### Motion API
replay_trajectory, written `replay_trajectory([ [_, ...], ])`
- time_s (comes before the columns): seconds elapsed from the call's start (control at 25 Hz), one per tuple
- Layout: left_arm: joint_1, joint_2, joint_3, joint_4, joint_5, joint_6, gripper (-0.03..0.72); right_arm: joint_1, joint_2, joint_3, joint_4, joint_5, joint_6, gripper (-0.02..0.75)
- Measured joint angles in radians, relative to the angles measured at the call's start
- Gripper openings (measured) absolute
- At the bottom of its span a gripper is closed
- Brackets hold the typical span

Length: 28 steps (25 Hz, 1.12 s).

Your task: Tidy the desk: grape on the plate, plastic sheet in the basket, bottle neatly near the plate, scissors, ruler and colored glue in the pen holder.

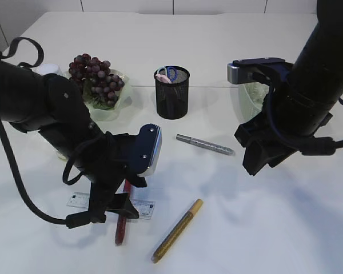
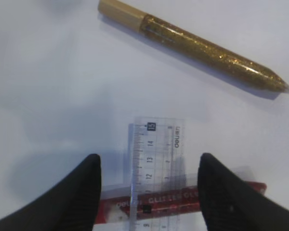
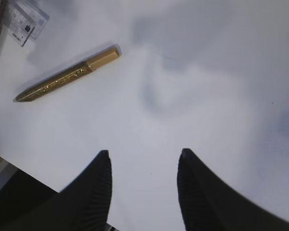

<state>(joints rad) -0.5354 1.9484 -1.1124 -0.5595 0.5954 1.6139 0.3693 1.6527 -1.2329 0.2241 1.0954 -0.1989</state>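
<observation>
Left wrist view shows your left gripper [image 2: 149,185] standing wide apart with nothing held, its two fingers straddling the clear ruler [image 2: 155,163], which lies crosswise over the red glue pen [image 2: 183,201]. That stack is your main hazard. If you close here, the pads may catch ruler and pen together, or the flat, thin ruler may slide out from between them and skate across the white table [image 2: 48,86]. Because it rests on the rounded pen, the ruler probably rocks, so a push on one edge could tip it or send the pen rolling.

Just beyond, the gold glue pen [image 2: 197,45] lies loose and well clear of the fingers. A sweeping approach could still nudge it and set it rolling.

Your right gripper [image 3: 144,192] hovers over bare table, also about half open and empty. In the exterior view it hangs near the silver glue pen [image 1: 204,144], with the basket [image 1: 251,97] behind it.

Farther back, the mesh pen holder [image 1: 172,92] already has the scissors [image 1: 167,74] in it, and the grapes [image 1: 96,77] sit on the plate [image 1: 103,111]. A long ruler dropped in at a slant could snag on the scissor handles or tip the holder. I cannot make out the bottle or the plastic sheet.
</observation>
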Motion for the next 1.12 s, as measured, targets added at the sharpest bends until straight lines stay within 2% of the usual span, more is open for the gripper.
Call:
replay_trajectory([
  [0.76,-0.016,0.074,0.000,-0.007,-0.023,0.000,0.457,0.000,0.000,0.000,0.000,0.000,-0.001,0.364],
  [0.88,-0.016,0.074,0.000,-0.007,-0.040,0.000,0.419,0.000,0.000,0.000,0.000,0.000,-0.001,0.364],
  [1.12,-0.016,0.074,0.000,-0.007,-0.043,0.000,0.279,0.000,0.000,0.000,0.000,0.000,-0.001,0.364],
])
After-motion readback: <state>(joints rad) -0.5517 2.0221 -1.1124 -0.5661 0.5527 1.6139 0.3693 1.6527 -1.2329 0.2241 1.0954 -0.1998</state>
